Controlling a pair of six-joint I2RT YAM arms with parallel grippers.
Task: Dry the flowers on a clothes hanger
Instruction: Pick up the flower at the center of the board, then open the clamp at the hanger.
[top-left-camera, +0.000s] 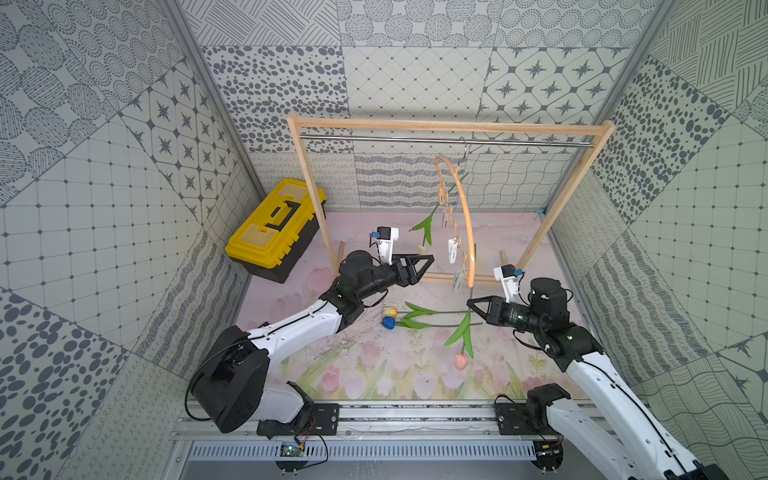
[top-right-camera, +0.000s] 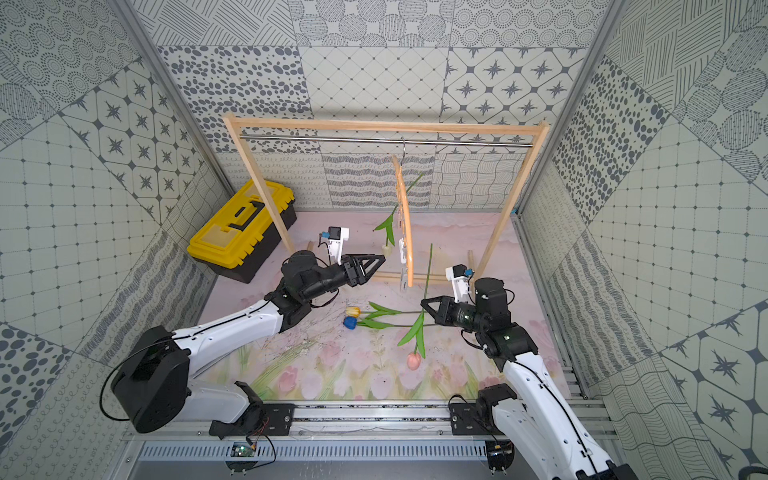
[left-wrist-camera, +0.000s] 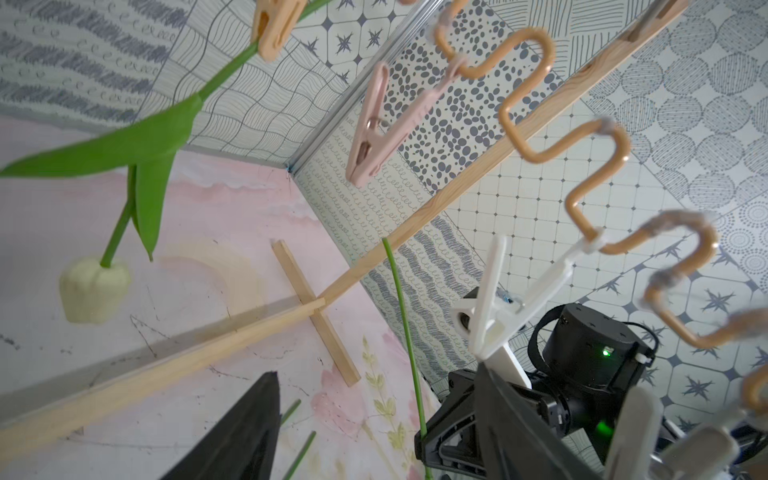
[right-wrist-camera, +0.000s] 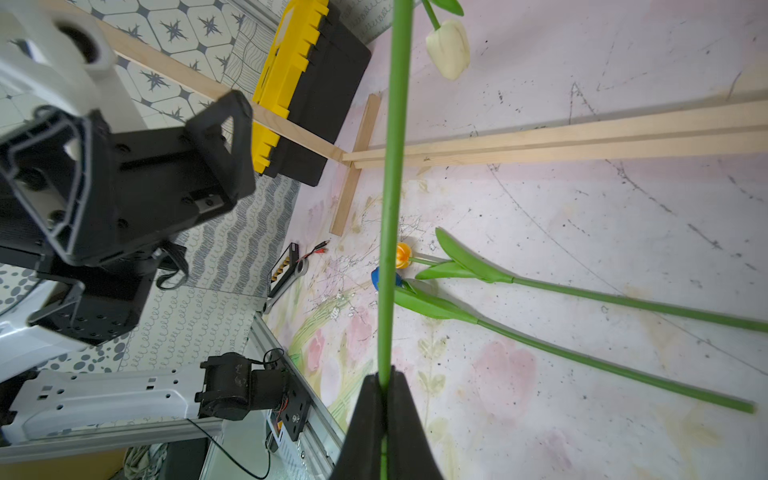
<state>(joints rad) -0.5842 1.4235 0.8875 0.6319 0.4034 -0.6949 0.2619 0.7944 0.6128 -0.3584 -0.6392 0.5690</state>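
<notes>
In both top views the pink tulip hangs head down, low and right of the middle. The right tool pinches its thin stem, which could twist or slip. Higher up, the left tool is spread wide and holds nothing. The clothes hanger hangs loose. A bump might swing it and shake off the cream tulip.

The tan clothes hanger hangs by its silver hook, turned nearly edge-on. A cream-white tulip dangles head-down from a peach clothespin. A pink tulip hangs inverted in mid-air, its stem beside the hanger's near end. A yellow-orange tulip and a blue tulip lie flat, side by side.
</notes>
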